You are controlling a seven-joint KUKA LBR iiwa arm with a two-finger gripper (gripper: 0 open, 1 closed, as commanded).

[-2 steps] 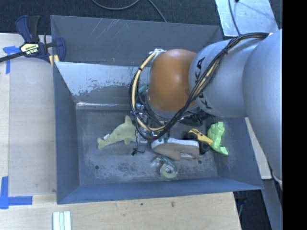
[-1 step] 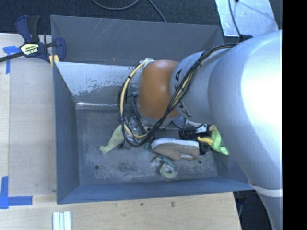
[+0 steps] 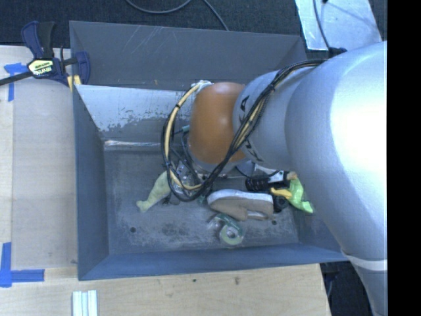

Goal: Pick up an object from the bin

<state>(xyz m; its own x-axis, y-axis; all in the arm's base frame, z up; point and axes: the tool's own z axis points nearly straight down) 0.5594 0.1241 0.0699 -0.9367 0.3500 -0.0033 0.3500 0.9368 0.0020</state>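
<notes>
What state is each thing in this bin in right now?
gripper: down near the bin floor, beside the soft thing.
pale yellow-green soft thing: lying limp on the floor.
white-and-tan shoe: lying loose, apart from gripper.
greenish ring: loose by the front wall.
bright green thing: partly under the arm.

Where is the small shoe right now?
Camera view: small shoe lies right of centre on the bin floor, below the orange wrist cover, greenish ring just in front.

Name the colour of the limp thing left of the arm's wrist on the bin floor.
The limp thing is pale yellow-green; camera view.
</notes>
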